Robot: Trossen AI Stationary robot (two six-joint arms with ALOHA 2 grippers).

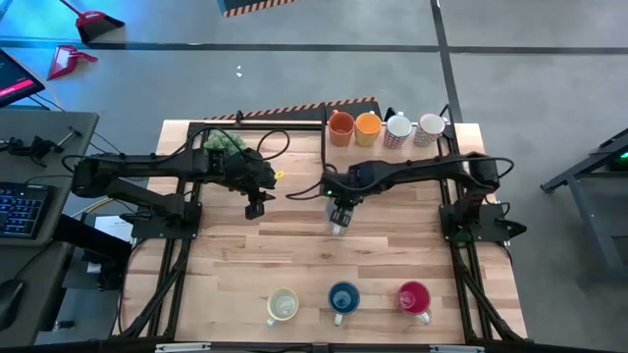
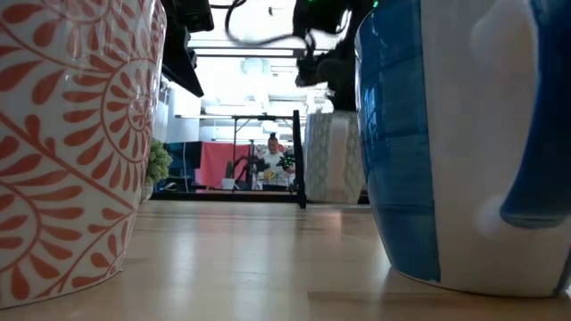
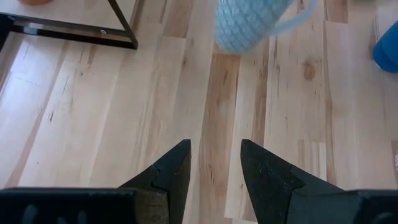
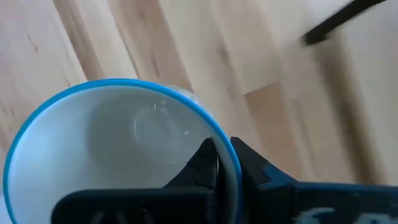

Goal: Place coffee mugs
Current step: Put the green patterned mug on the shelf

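The wooden table [image 1: 294,255] carries four mugs [image 1: 383,127] along its far edge and three [image 1: 343,299] near the front. The right gripper [image 1: 339,218] holds a pale blue-rimmed mug [image 4: 118,149] at the middle — fingers clamped on its rim. The left gripper [image 1: 255,208] hangs nearby, fingers apart.

Table centre [image 1: 294,255] open; mugs line far edge [image 1: 385,127] and near edge [image 1: 343,299].
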